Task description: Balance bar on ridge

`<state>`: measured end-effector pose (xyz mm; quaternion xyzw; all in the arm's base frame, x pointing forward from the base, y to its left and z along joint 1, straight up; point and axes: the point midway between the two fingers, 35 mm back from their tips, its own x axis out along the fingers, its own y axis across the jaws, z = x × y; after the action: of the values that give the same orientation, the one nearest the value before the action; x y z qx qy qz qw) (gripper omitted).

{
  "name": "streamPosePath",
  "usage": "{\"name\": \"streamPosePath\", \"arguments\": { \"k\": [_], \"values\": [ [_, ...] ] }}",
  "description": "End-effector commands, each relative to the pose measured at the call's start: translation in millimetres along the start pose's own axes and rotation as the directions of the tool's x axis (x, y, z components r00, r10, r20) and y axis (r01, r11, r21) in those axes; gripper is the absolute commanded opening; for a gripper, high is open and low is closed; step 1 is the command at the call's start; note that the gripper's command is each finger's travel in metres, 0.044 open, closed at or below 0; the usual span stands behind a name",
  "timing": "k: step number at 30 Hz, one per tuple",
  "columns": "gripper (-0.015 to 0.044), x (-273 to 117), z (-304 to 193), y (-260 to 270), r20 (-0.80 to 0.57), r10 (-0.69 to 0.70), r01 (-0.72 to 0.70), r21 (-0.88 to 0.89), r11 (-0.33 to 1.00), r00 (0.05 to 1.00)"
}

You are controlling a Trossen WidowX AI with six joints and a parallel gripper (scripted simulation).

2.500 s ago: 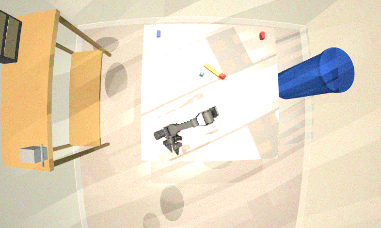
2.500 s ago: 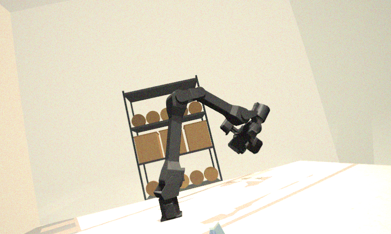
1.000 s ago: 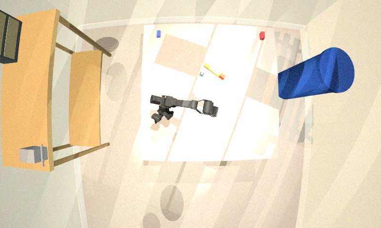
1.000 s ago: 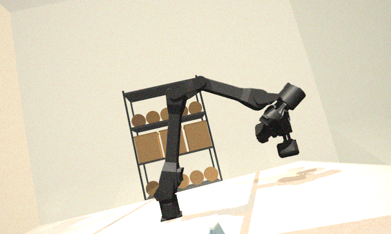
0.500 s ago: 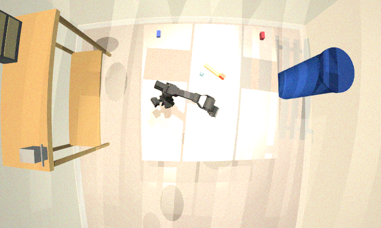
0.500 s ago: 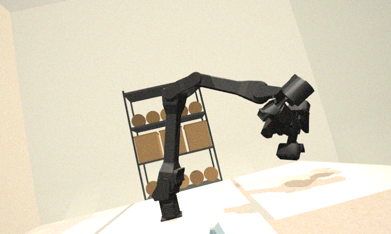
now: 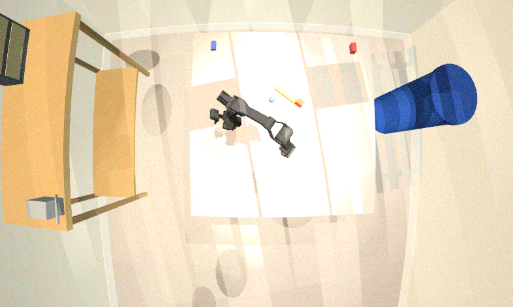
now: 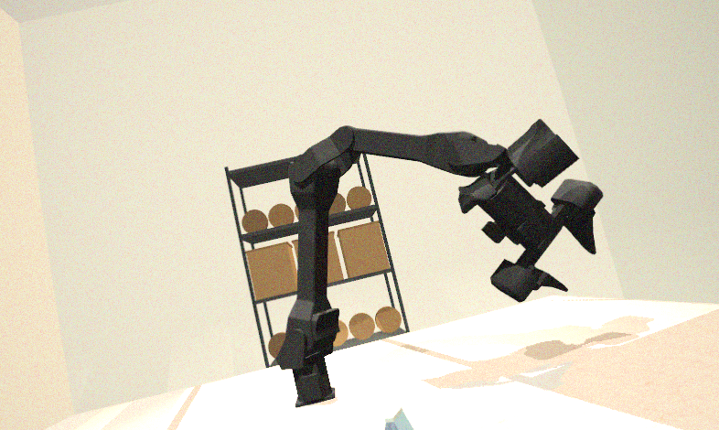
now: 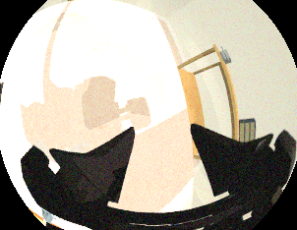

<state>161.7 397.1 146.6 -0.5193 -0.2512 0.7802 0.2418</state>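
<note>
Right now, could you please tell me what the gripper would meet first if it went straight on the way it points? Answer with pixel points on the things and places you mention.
Probably the tabletop [image 7: 220, 183] [image 8: 458, 395] [image 9: 157, 167]; depth is unclear, and the gripper [image 7: 212, 116] [image 8: 581, 272] [image 9: 162, 127] points slantwise.

A brown wooden bench [image 7: 33, 125] [image 9: 229, 93] stands by pale cream walls [image 7: 475, 183] [image 8: 148, 106] [image 9: 261, 64]. Bright light makes big white patches on the pinkish-tan floor [image 7: 151, 236].
</note>
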Motion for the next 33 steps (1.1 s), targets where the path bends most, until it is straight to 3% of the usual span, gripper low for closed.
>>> {"name": "streamPosePath", "arguments": {
  "k": [1,16,33],
  "values": [
    [0.0315,-19,-25,8,-0.072,0.015,-0.005,0.136,0.991,0.997],
    [0.0315,-91,-97,55,-0.279,0.119,0.06,0.558,0.828,0.953],
    [0.0315,-181,-147,128,-0.421,0.293,0.265,0.853,0.45,0.858]
  ]
}}
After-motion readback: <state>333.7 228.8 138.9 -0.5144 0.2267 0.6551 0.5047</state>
